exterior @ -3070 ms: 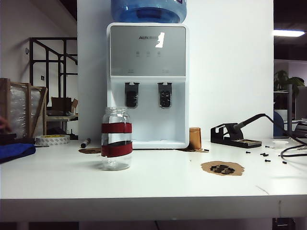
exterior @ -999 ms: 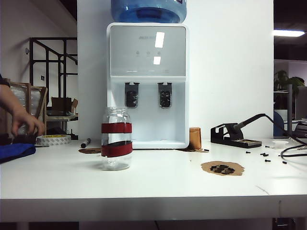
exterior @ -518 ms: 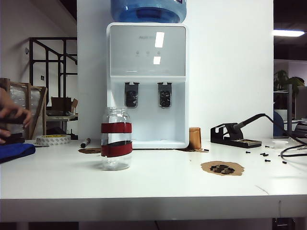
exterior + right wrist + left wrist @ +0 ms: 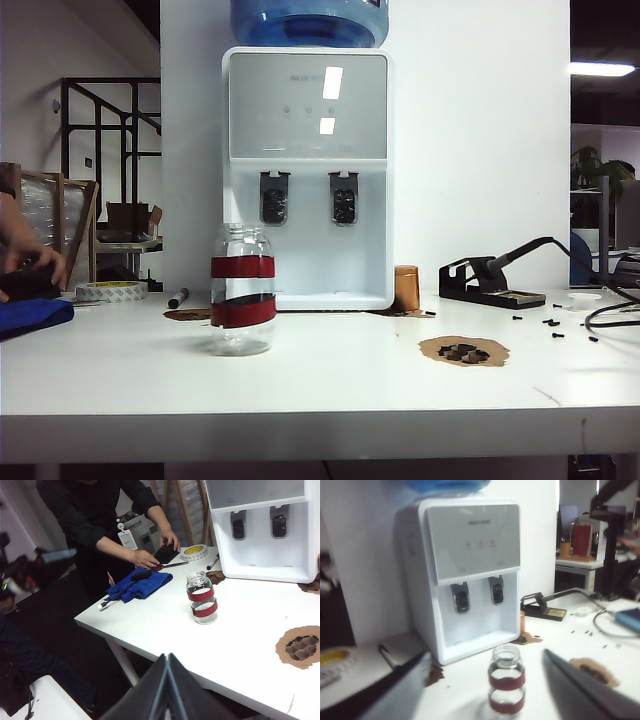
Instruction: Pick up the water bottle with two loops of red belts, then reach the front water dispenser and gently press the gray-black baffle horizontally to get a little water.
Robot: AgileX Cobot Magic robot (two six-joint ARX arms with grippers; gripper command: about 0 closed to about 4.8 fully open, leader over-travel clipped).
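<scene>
Left pincer is hanging spread wide, its jaws flanking the water bottle that is standing well ahead of it on the surface, while the right pincer is sitting pressed together, back from that surface's edge with the bottle far ahead. Nothing is being held yet, so the pickup, the reach to the water dispenser and the push on the gray-black baffle are all waiting. Beyond the left pincer the bottle is standing upright, long axis vertical, mouth pointing up.

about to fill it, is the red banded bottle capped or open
Open: the water bottle stands upright with a bare round mouth and no cap, seen from the left wrist.
</scene>
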